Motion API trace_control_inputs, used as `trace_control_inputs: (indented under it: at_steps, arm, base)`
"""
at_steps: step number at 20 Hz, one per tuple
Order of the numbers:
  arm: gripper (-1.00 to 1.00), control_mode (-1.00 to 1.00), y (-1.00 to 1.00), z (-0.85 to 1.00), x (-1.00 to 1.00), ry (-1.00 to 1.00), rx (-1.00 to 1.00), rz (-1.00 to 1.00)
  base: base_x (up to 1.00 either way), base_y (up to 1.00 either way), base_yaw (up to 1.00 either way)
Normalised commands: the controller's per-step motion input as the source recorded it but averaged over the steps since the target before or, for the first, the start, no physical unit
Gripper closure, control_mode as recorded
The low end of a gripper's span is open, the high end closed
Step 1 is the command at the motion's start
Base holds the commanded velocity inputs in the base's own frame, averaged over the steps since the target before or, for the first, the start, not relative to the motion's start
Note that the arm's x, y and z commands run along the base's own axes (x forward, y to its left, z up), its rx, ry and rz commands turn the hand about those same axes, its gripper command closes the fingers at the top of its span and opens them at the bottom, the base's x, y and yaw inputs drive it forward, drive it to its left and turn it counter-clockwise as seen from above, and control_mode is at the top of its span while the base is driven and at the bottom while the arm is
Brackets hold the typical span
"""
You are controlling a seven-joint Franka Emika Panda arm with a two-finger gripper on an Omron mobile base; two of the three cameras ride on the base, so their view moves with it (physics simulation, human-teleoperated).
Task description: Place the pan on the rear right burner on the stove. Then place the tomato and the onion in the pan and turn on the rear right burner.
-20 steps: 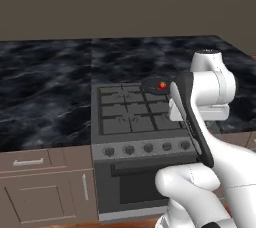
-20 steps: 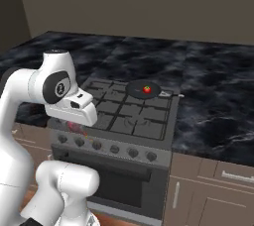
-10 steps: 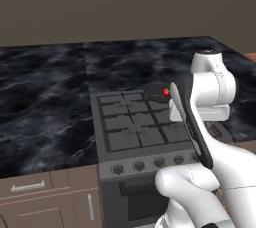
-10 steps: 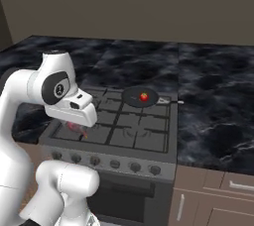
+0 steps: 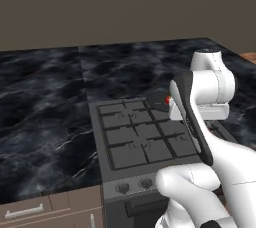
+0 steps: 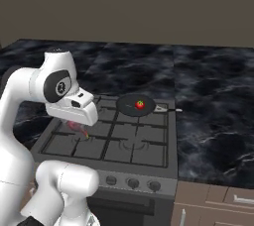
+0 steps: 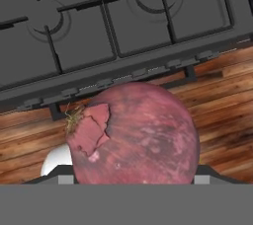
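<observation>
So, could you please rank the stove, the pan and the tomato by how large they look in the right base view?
1. stove, by far the largest.
2. pan, about one burner wide.
3. tomato, a small red ball sitting inside the pan.
Pan and tomato sit together, so nearness to the camera does not skew their order.

I see a black marble countertop (image 6: 213,101) either side, brown drawer fronts (image 5: 30,211) below it, a wood floor (image 7: 217,100) underneath.
</observation>
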Motion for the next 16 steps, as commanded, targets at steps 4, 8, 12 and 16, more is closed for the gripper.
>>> trace_control_inputs:
  at_steps: [4, 8, 12, 16]
  arm:
    - [1.00, 1.00, 0.00, 0.00, 0.00, 0.00, 0.00, 0.00]
    - [1.00, 1.00, 0.00, 0.00, 0.00, 0.00, 0.00, 0.00]
    - [1.00, -1.00, 0.05, 0.09, 0.23, 0.00, -0.02, -0.07]
    - [1.00, -1.00, 0.00, 0.24, 0.63, 0.00, -0.05, -0.09]
  base:
    - [0.26, 0.60, -0.16]
    - [0.29, 0.35, -0.12]
    - [0.06, 0.04, -0.02]
    - [0.00, 0.00, 0.00]
